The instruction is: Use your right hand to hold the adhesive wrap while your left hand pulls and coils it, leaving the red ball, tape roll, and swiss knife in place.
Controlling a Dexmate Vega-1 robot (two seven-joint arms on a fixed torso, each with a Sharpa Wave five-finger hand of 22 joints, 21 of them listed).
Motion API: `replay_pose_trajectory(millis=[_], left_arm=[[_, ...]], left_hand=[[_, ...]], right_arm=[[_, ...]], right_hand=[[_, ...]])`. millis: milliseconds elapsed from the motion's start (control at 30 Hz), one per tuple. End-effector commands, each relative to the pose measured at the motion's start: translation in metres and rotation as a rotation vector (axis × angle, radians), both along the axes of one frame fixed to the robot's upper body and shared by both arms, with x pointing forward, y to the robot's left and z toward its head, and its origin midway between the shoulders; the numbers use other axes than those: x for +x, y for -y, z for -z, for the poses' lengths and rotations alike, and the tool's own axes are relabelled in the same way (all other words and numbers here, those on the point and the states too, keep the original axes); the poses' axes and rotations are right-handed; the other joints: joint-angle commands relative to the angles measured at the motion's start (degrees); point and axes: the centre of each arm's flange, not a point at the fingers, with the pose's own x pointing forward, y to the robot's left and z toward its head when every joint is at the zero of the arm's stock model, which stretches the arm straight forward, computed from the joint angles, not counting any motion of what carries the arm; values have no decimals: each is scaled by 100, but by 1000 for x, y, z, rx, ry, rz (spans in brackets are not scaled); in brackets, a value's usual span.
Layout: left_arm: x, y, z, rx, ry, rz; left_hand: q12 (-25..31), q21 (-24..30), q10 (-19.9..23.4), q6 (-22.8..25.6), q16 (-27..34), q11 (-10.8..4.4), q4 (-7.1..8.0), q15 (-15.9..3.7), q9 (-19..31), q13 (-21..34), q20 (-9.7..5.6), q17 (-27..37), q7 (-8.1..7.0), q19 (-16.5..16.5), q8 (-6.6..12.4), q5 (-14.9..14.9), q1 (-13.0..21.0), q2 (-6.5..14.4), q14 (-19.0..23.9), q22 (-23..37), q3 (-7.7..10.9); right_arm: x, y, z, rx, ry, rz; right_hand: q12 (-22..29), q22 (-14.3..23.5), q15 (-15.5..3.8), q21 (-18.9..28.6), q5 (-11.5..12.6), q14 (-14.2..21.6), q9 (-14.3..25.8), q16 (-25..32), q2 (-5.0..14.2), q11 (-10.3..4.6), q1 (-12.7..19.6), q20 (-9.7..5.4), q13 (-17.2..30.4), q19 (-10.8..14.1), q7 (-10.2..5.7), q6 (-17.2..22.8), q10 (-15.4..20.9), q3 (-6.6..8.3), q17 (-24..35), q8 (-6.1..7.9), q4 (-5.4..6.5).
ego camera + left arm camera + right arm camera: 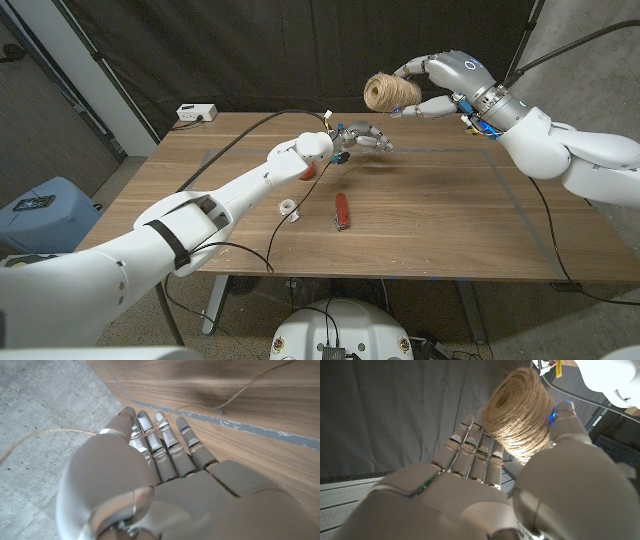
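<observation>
You have a brown wooden table [430, 215] with a thin rectangular outline marked on its top. On it, near your left arm's side, lie a small white tape roll [288, 209] and, just to its right, a red swiss knife [342, 211]; a red ball [309, 171] shows partly behind the left forearm. A white power strip [197, 113] sits at the far left corner, and a black cable [252, 130] trails from it across the wood

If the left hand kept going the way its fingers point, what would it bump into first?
Probably nothing soon. The left hand points right, above the table. The twine spool in the right hand looks higher, though depth is unclear.
</observation>
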Motion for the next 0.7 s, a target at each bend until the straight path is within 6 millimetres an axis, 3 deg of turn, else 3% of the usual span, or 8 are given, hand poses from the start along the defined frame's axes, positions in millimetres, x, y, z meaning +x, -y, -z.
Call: replay_pose_trajectory(millis=[33,700], left_arm=[[-14,1,0,-16,0,26],[-15,6,6,-18,-27,41]], left_hand=[[-18,20,39,21,0,24,0,20,22,20,-8,22,6,-42,49,23,11,46,44,11,-36],[-40,32,19,10,-22,23,-2,27,23,32,-8,42,-2,-60,43,26,22,47,19,10,-39]], right_arm=[[9,1,-4,-8,-4,17],[32,-1,-13,-4,-3,46]], right_hand=[[29,15,-786,11,27,46,33,-8,874,-710,840,-262,16,58,-695,731,734,-14,28,20,-11],[11,15,-786,9,29,47,35,-31,882,-704,849,-263,12,56,-708,729,734,-14,28,14,-12]])
